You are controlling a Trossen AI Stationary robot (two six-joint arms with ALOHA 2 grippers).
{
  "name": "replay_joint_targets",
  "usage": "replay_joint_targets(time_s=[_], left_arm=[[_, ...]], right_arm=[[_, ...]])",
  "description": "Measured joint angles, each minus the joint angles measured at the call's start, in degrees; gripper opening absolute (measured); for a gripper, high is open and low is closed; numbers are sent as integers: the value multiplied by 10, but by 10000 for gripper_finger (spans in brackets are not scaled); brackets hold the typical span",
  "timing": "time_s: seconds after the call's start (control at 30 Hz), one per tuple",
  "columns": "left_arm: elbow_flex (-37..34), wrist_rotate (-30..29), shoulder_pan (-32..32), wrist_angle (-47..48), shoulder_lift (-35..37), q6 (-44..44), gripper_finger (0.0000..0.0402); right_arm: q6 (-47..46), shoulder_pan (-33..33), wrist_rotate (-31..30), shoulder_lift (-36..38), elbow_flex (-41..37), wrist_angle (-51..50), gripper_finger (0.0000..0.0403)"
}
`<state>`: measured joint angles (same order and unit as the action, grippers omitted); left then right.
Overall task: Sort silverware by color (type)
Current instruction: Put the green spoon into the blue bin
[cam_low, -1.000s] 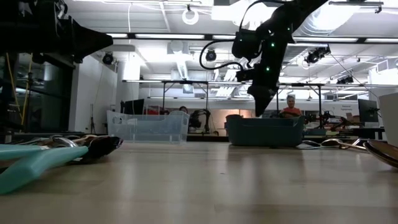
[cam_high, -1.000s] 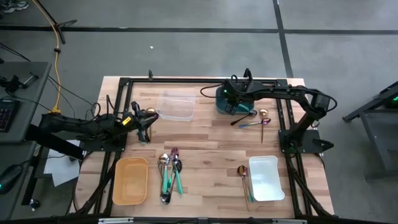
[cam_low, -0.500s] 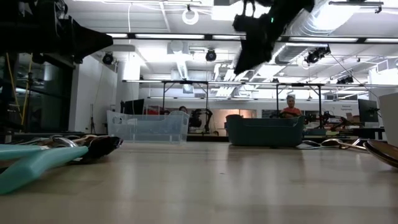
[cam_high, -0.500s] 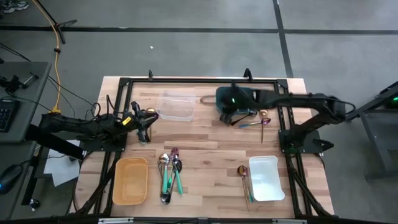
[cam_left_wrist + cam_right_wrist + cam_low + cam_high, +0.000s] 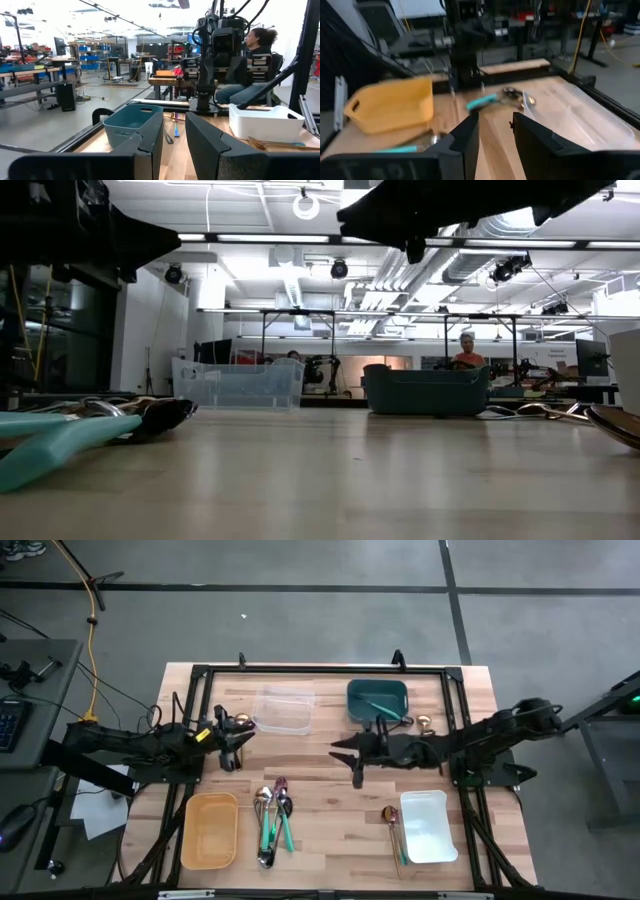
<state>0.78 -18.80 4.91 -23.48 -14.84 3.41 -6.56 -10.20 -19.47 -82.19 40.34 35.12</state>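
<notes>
The silverware lies in groups on the wooden table. A pile of teal-handled, silver and pink pieces [image 5: 272, 818] lies near the front, between the containers. One gold spoon [image 5: 392, 816] lies beside the white container [image 5: 425, 827]; another [image 5: 423, 723] lies beside the teal container [image 5: 377, 700], which holds a teal-handled piece [image 5: 386, 710]. My right gripper [image 5: 342, 750] hovers open at mid-table, about level, pointing toward the left; nothing is between its fingers [image 5: 495, 125]. My left gripper [image 5: 235, 745] waits at the left edge, open by a narrow gap [image 5: 175, 137] and holding nothing.
A clear container [image 5: 283, 710] stands at the back, left of the teal one. A yellow container [image 5: 210, 830] stands at the front left. A black frame [image 5: 320, 668] runs around the work area. A person [image 5: 255, 65] sits beyond the table's right side.
My right gripper has left its place above the teal container, swung toward the table's near edge and middle, and tipped up from pointing down to about level. The teal container now shows uncovered with a teal-handled piece inside. My left arm has kept its place.
</notes>
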Motion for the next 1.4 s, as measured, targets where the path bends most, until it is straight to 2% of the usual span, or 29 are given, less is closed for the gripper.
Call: replay_joint_targets(time_s=[0.23, 0.4, 0.57, 0.7, 0.83, 1.0, 1.17, 1.4], left_arm=[[0, -23, 0, 1, 0, -5, 74], [19, 3, 6, 19, -38, -40, 98], [105, 25, 28, 85, -153, -47, 151], [228, 63, 56, 217, -276, -22, 184], [357, 111, 91, 374, -402, 14, 194], [469, 141, 145, 487, -523, 34, 195], [520, 123, 196, 543, -603, 77, 195], [527, 88, 245, 531, -700, 194, 195]], right_arm=[[18, -1, 0, 0, 5, 1, 114], [46, 0, 0, 0, 5, 0, 114], [55, 0, 1, 0, 5, 0, 114], [55, 0, 1, 0, 5, -2, 114], [56, 0, 1, 0, 5, -2, 114], [68, 0, 1, 0, 5, -3, 114], [70, 0, 1, 0, 5, -7, 114], [84, 0, 1, 0, 5, -26, 114]])
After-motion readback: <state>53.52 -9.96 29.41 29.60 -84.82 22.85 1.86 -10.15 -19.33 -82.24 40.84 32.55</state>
